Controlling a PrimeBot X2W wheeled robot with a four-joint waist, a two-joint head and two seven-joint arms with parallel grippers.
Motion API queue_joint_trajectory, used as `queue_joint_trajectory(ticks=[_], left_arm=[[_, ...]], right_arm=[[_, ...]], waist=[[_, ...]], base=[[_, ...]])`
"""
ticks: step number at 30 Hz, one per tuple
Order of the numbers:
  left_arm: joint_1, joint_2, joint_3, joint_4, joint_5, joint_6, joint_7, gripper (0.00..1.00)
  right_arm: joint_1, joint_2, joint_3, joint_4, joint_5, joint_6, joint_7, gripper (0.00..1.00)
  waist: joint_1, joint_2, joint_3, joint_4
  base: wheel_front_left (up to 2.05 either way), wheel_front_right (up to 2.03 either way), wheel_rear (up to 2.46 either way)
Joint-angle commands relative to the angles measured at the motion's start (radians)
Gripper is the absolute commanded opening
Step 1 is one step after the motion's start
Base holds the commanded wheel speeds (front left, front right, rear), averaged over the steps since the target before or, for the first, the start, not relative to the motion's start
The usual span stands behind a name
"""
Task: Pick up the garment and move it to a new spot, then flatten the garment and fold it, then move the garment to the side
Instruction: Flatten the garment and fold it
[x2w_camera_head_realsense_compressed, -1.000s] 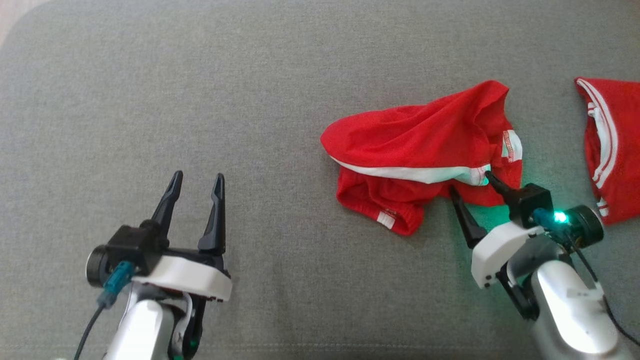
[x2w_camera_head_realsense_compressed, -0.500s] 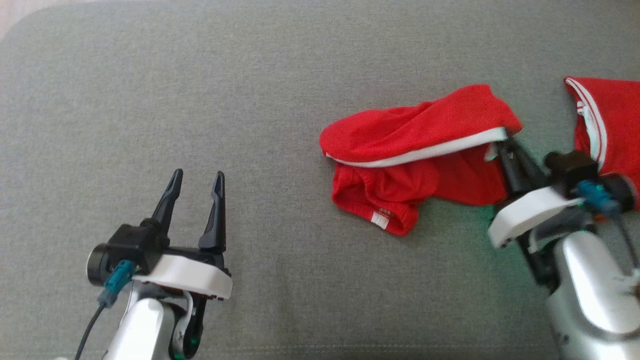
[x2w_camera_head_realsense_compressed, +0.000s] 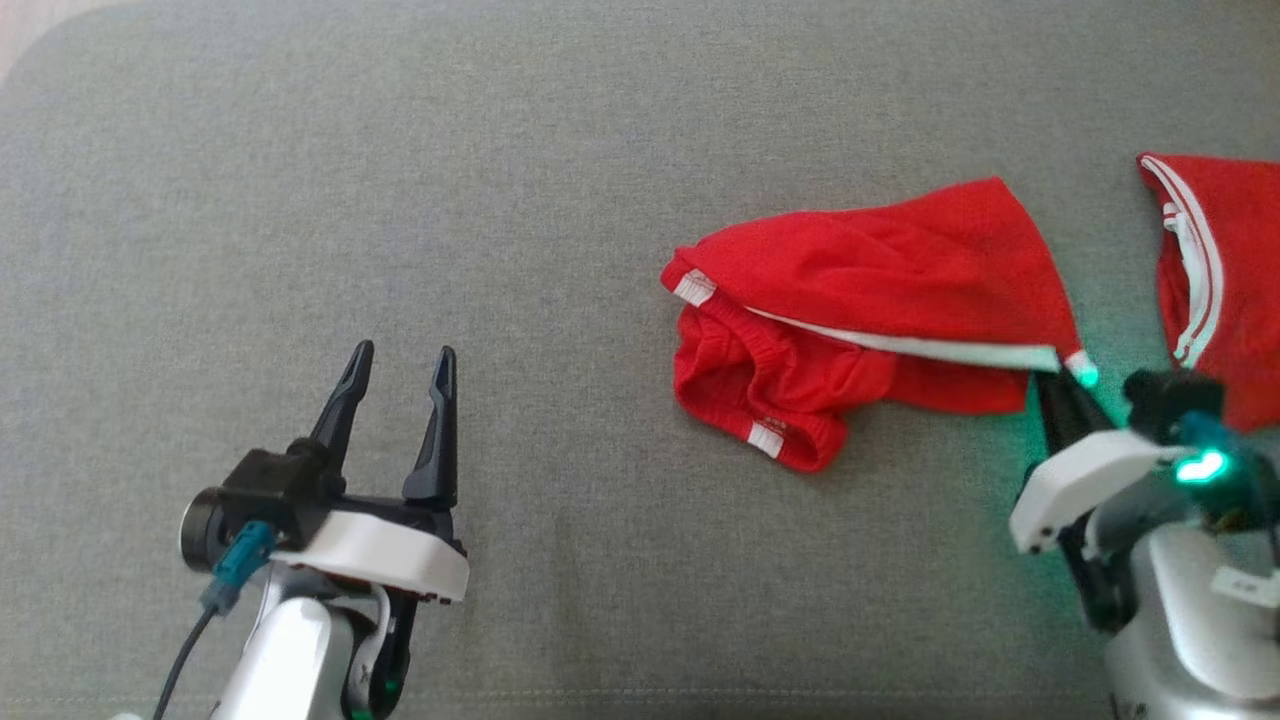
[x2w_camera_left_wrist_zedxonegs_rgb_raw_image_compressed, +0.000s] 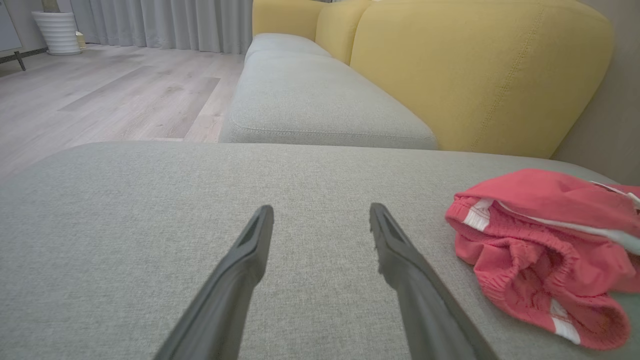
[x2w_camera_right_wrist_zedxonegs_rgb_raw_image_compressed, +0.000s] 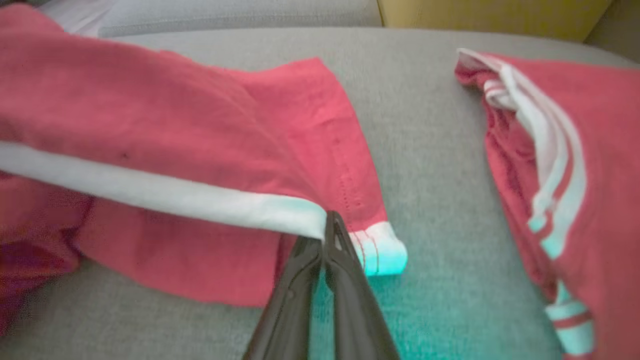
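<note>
Red garment (x2w_camera_head_realsense_compressed: 880, 280), white-striped, crumpled on the grey sofa cushion (x2w_camera_head_realsense_compressed: 500, 150), toward 2 o'clock in the head view, elastic waistband bunched at its 7 o'clock end. Pinched at its 4 o'clock corner, right on the white stripe, by the right claw (x2w_camera_head_realsense_compressed: 1057, 382), fingers pressed fully together on the cloth, stripe drawn taut toward the grip. Green glow from the wrist light on the hem and the cushion beside it. At 3 o'clock of the garment and apart from it, a second red garment (x2w_camera_head_realsense_compressed: 1215, 290) with white stripes, cut off by the picture's edge. Well apart at 8 o'clock, left claw (x2w_camera_head_realsense_compressed: 403, 352), fingers spread wide, holding nothing, over bare cushion. Beyond, in the left wrist view, yellow backrest (x2w_camera_left_wrist_zedxonegs_rgb_raw_image_compressed: 475, 75) and wooden floor (x2w_camera_left_wrist_zedxonegs_rgb_raw_image_compressed: 100, 95).
</note>
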Motion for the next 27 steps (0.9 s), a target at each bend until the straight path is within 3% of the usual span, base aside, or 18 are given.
queue_joint_trajectory(ticks=[1, 2, 3, 8, 14, 20, 27], left_arm=[[-0.041, 0.010, 0.030, -0.028, -0.001, -0.003, -0.012, 1.00], [-0.040, 0.011, 0.031, -0.028, -0.001, -0.003, -0.012, 1.00], [-0.039, 0.012, 0.032, -0.028, -0.001, -0.003, -0.012, 1.00], [-0.027, 0.020, 0.037, -0.028, -0.003, 0.000, -0.012, 1.00], [-0.001, 0.028, 0.044, -0.036, -0.006, 0.011, -0.012, 1.00], [0.033, 0.042, 0.052, -0.055, -0.006, 0.031, -0.003, 1.00], [0.069, 0.054, 0.049, -0.075, -0.005, 0.044, 0.016, 1.00]], right_arm=[[-0.009, 0.002, 0.023, -0.018, 0.008, 0.007, -0.013, 0.11], [-0.009, 0.006, 0.027, -0.007, 0.012, 0.007, -0.017, 0.40], [-0.008, 0.011, 0.036, -0.004, 0.015, 0.007, -0.025, 1.00], [0.015, 0.026, 0.108, -0.064, 0.037, 0.007, -0.058, 1.00], [0.084, 0.029, 0.165, -0.264, 0.065, 0.007, -0.070, 1.00], [0.166, 0.053, 0.135, -0.505, 0.062, 0.007, -0.050, 1.00], [0.243, 0.071, 0.114, -0.612, 0.048, 0.007, -0.010, 1.00]], waist=[[0.0000, 0.0000, -0.001, 0.000], [0.0000, 0.0000, -0.003, -0.001], [0.0000, 0.0000, -0.005, -0.002], [0.0000, 0.0000, -0.027, -0.010], [0.0000, 0.0000, -0.062, -0.021], [0.0000, 0.0000, -0.108, -0.027], [0.0000, 0.0000, -0.136, -0.029]], base=[[0.00, 0.00, 0.00], [0.00, 0.00, 0.00], [0.00, 0.00, 0.00], [0.00, 0.00, 0.00], [0.00, 0.00, 0.00], [0.00, 0.00, 0.00], [0.00, 0.00, 0.00]])
